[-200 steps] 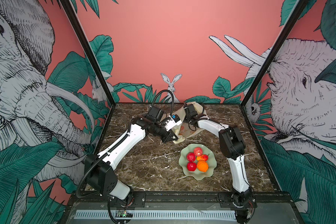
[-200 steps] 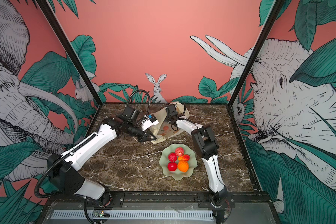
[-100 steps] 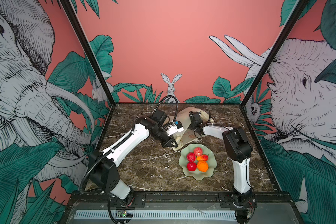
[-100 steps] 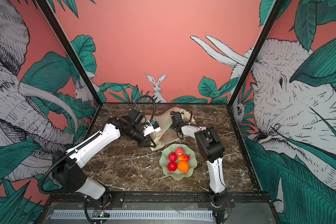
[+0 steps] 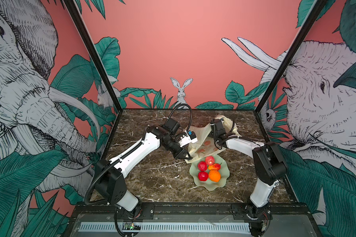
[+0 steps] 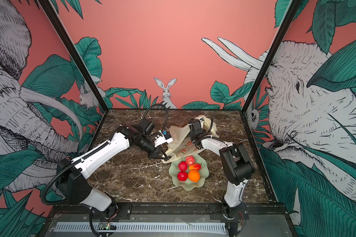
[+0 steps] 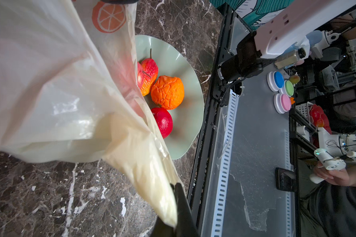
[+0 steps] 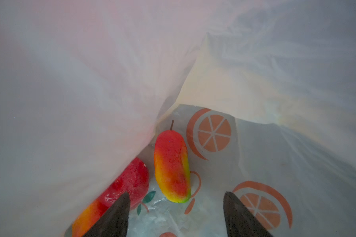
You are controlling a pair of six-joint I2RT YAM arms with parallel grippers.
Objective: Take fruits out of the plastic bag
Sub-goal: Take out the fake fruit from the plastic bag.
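Right wrist view: my right gripper (image 8: 176, 194) gapes inside the plastic bag (image 8: 70, 82), red-yellow fruit (image 8: 171, 164) lower centre; left gripper (image 7: 174, 205) clamps it.

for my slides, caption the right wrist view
Inside the plastic bag, the open right gripper faces a red-yellow fruit.

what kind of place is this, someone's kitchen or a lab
Most likely a robot lab test cell: a marble-look tabletop boxed in by jungle-mural panels, two robot arms mounted at its front edge, and cluttered equipment outside in the left wrist view.
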